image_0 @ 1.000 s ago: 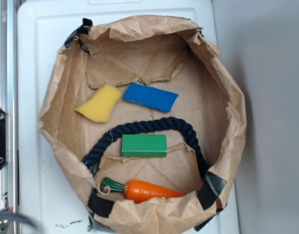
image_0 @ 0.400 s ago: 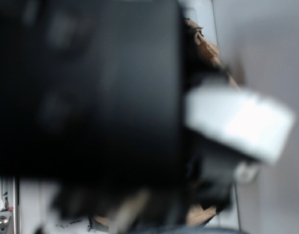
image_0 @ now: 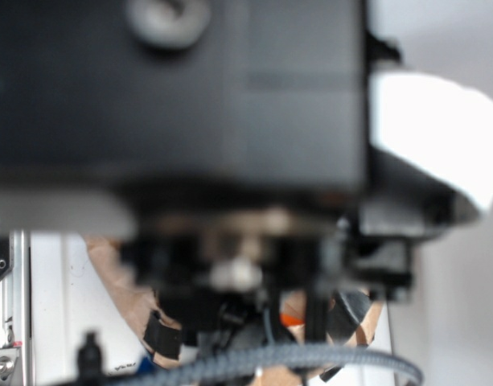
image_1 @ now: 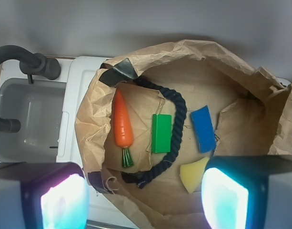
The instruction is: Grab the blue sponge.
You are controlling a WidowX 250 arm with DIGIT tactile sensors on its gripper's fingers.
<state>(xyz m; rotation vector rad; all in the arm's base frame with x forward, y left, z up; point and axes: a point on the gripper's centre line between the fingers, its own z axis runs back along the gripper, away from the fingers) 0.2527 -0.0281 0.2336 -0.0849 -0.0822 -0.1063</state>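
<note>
Blue sponge (image_1: pixel 203 129): flat on brown paper, right of centre in the wrist view, lying free. Just below it, yellow sponge (image_1: pixel 193 174), partly behind a finger. To its left, dark rope (image_1: pixel 176 125) curving around green block (image_1: pixel 161 133); further left, carrot (image_1: pixel 121 125), green top pointing down. All inside crumpled paper bag (image_1: pixel 91 129). Grey sink (image_1: pixel 26 119) at left edge. Gripper (image_1: pixel 143 195): fingers (image_1: pixel 62 195) wide apart at bottom corners, empty. Exterior view blocked by blurred arm (image_0: pixel 174 88).
</note>
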